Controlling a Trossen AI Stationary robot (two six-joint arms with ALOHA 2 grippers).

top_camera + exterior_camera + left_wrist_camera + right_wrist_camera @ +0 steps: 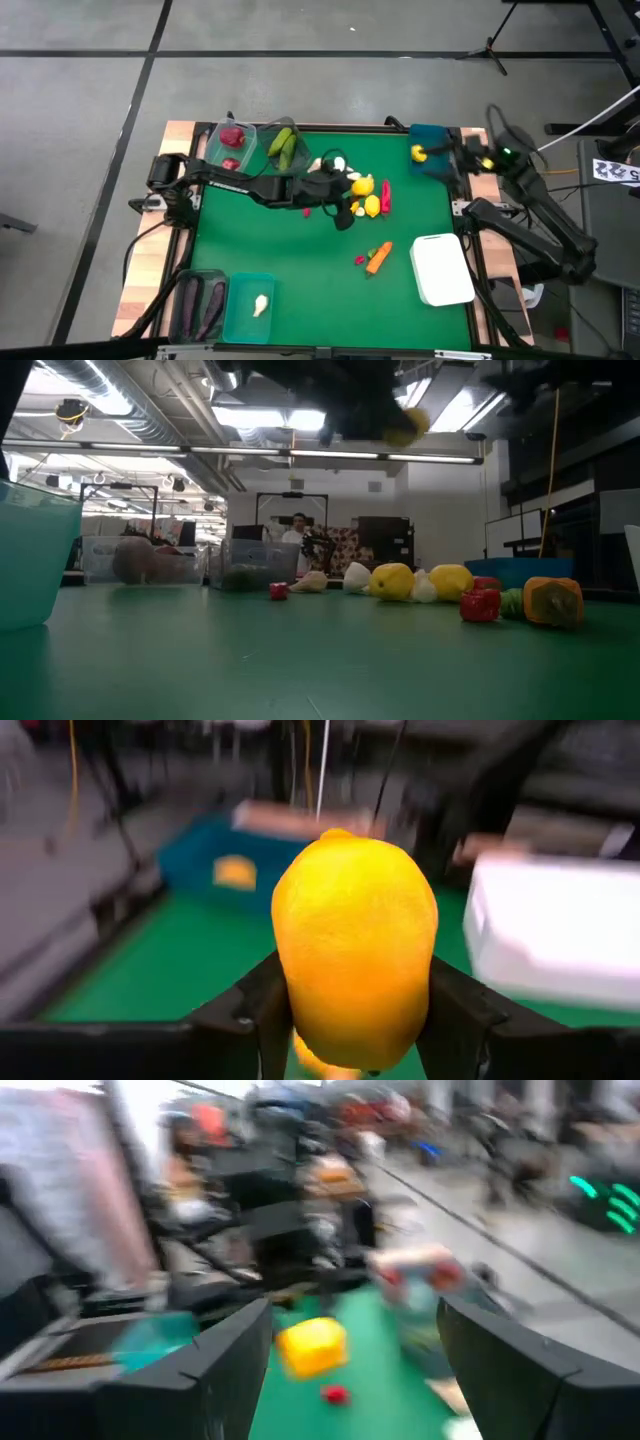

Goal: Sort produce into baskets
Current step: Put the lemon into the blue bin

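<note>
My left gripper point(356, 186) is over the middle of the table, shut on a yellow lemon point(355, 945), which also shows high up in the low view point(405, 425). Below it lie loose produce: another lemon point(372, 206), garlic bulbs point(333, 163), a red pepper point(386, 195) and an orange carrot point(378, 258). My right gripper point(350, 1370) is open and empty over the blue basket point(432, 160), which holds a lemon point(418, 153). My left gripper pinches the lemon's two opposite sides point(285, 970) between its two fingers, about at its middle. The fingers come roughly level from the table's left. The lemon is lifted well clear of the table, with one pointed end point(335, 833) showing above the fingers in the wrist view.
At the far left stand a clear basket with red fruits point(232, 140) and a smoky one with cucumbers point(285, 146). At the near left stand a grey basket with eggplants point(198, 305) and a teal one with a garlic bulb point(250, 305). A white tray point(442, 268) is at the near right.
</note>
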